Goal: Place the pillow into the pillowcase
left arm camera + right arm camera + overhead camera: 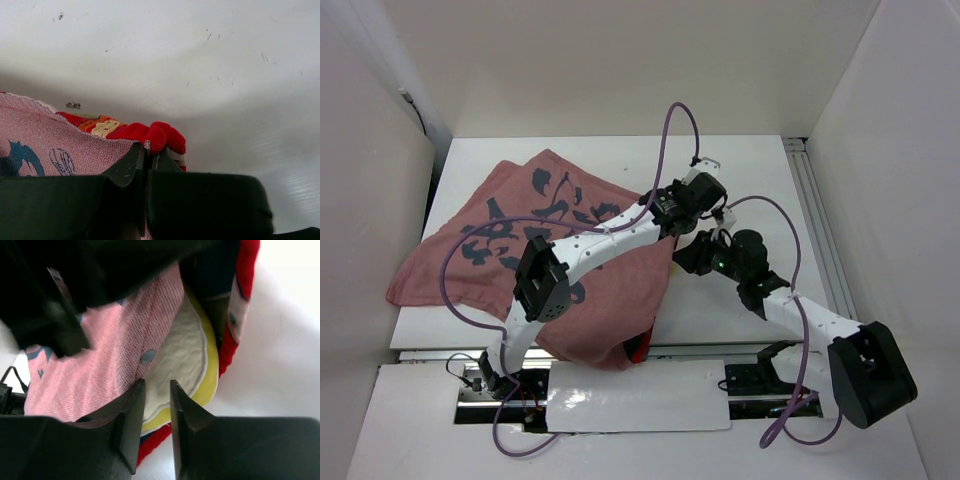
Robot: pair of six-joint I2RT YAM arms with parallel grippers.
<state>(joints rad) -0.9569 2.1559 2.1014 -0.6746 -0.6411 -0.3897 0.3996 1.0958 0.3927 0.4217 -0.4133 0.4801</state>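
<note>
**Pillow not yet inside the case**

The case (550,240) lies flat on the white surface (740,180), in the left and middle of the top view. Its faded pink side with dark marks faces up. From above no pillow shows at all, and the case looks flat and empty.

The left end effector (148,150) is clenched on the red edge of the case. You can see the red cloth bunched up right at its tips, in the middle of the left wrist view. In the top view this spot is at the right side of the case, just above the middle of the frame.

The right end effector (157,390) sits close by, at the same side of the case. Its two fingers stand close together with a thin gap between them. I cannot tell if they have hold of anything.

Just past those fingers, in the middle of the right wrist view, a bit of the case's printed other side shows. It is cream with a yellow rim. Pink cloth covers it on the left, and red cloth curls round it on the right.

So the big part is still to do. What is left, I think, is to open the case and put the whole pillow in.
</note>
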